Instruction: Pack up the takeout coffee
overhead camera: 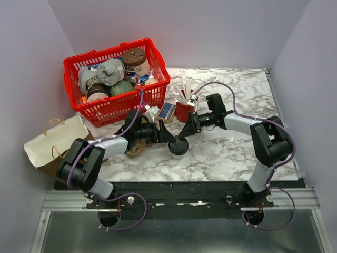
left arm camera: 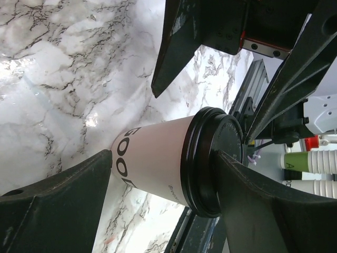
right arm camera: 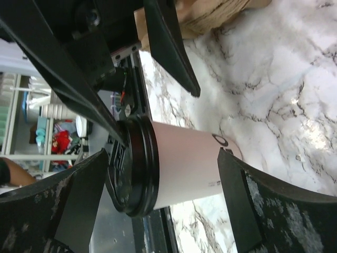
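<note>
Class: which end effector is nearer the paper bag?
Left. The left end effector sits right of the paper bag, at the takeout coffee; the right end effector lies farther right.

A white marble-patterned table (overhead camera: 237,142) with grey veins carries everything. At 10 o'clock stands 1 red basket (overhead camera: 113,108), filled. Just right of it, near the middle, is 1 red cup (overhead camera: 183,112) of white cutlery, with a small blue box (overhead camera: 167,111) beside it. Toward 6 o'clock the takeout coffee (overhead camera: 178,147) stands upright, black lid up. A brown paper bag (overhead camera: 52,142) lies at 8 o'clock, overhanging the left edge.
</note>
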Robot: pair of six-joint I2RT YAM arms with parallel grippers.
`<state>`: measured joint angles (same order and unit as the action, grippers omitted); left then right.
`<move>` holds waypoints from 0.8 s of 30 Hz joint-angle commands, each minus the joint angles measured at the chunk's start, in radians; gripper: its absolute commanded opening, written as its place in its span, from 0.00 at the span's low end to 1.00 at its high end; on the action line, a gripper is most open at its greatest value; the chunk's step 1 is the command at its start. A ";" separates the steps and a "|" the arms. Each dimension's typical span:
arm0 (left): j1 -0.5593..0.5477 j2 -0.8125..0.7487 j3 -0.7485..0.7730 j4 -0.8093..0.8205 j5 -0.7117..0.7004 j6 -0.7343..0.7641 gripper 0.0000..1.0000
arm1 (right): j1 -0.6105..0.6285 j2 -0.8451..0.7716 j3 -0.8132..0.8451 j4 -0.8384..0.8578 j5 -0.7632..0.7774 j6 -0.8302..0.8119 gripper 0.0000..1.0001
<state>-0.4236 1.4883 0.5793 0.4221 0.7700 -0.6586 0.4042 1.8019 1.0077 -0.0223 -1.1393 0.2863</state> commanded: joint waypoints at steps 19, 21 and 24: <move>-0.014 0.093 -0.045 -0.106 -0.103 0.083 0.84 | -0.011 0.125 -0.216 -0.074 0.240 0.241 0.81; -0.012 0.104 -0.049 -0.103 -0.100 0.083 0.83 | -0.015 0.140 -0.227 -0.074 0.245 0.246 0.79; -0.014 0.113 -0.047 -0.109 -0.107 0.091 0.84 | -0.018 0.166 -0.241 -0.073 0.250 0.255 0.78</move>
<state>-0.4297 1.5269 0.5850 0.4622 0.7815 -0.6617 0.4084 1.8137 0.8886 0.2348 -1.0760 0.3679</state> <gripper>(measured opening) 0.841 0.788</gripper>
